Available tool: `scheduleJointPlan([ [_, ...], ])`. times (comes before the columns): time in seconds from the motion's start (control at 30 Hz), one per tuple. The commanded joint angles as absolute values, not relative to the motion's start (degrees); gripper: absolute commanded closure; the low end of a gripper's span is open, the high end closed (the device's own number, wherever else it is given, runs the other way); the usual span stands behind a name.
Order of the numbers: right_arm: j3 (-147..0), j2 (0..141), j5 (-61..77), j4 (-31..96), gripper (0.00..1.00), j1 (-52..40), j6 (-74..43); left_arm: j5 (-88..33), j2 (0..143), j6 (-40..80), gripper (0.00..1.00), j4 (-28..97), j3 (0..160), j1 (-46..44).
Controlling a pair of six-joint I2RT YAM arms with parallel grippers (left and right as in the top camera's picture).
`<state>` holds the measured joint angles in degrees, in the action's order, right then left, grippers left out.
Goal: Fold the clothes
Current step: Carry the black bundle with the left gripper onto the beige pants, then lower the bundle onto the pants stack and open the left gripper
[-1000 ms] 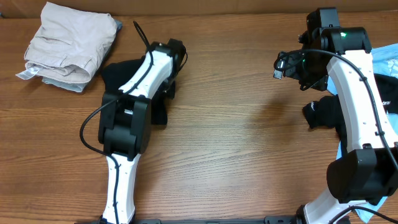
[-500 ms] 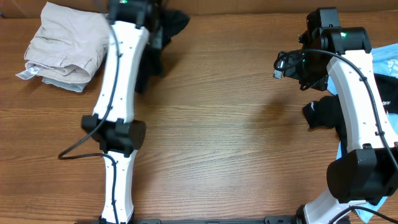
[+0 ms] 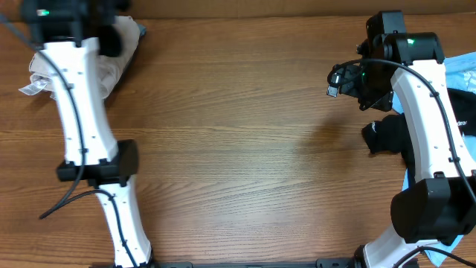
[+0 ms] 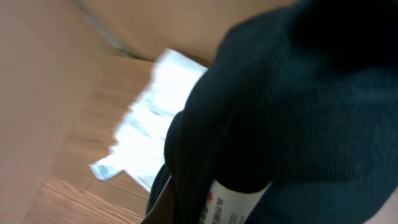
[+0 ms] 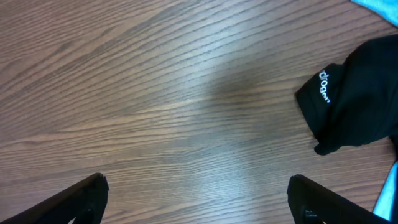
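Left wrist view is blurring badly: black T-shirt (image 4: 298, 106) is filling the right half of the frame & covering the left gripper, so its grip can't be judged; neck label (image 4: 233, 202) print is smearing, unreadable. Overhead: left arm (image 3: 74, 97) is covering much of the beige garment (image 3: 119, 59), right arm (image 3: 428, 112) is hiding part of the white-lettered black shirt (image 3: 381, 135), light blue shirt (image 3: 461, 74) is running off the right edge.

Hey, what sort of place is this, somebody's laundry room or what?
Probably a robot test bench, not a home: white left arm and right arm at a wood-grain table, a beige garment and light blue shirt at its edges, a black T-shirt held aloft.
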<state>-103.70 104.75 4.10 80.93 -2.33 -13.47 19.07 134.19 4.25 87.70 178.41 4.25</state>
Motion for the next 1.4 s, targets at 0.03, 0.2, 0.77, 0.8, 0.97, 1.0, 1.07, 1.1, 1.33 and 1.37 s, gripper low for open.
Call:
scheduleJointPlan([
  [0.03,-104.2,104.2,4.1,81.4,0.04,-2.2,-13.5,19.2,132.2,2.1,0.96,81.6,175.9,11.2],
  [0.2,-104.2,104.2,4.2,81.8,0.04,-2.2,-13.5,12.1,132.9,-8.1,0.96,71.9,169.5,16.5],
  [0.77,-104.2,104.2,5.2,81.3,0.04,-2.2,-13.5,12.4,132.9,-22.7,0.96,46.5,140.6,19.2],
  [0.8,-104.2,104.2,5.2,81.3,0.04,-2.2,-13.5,13.8,132.9,-22.7,0.96,45.8,139.4,19.2],
  [0.97,-104.2,104.2,5.2,81.3,0.04,-2.2,-13.5,19.5,132.8,-17.4,0.96,43.3,138.0,19.7],
  [1.0,-104.2,104.2,5.2,81.2,0.04,-2.2,-13.5,19.5,132.6,-16.0,0.96,42.8,138.3,19.9],
  [1.07,-104.2,104.2,5.2,81.1,0.04,-2.2,-13.5,19.5,132.5,-14.8,0.96,42.6,139.2,20.3],
  [1.1,-104.2,104.2,5.2,81.1,0.04,-2.2,-13.5,19.5,132.5,-14.7,0.96,42.8,139.7,20.5],
  [1.33,-104.2,104.2,5.2,81.1,0.04,-2.2,-13.5,19.4,132.5,-14.6,0.96,43.4,141.1,21.6],
  [1.37,-104.2,104.2,5.2,81.0,0.04,-2.2,-13.5,19.5,132.6,-14.0,0.96,43.3,141.1,21.6],
])
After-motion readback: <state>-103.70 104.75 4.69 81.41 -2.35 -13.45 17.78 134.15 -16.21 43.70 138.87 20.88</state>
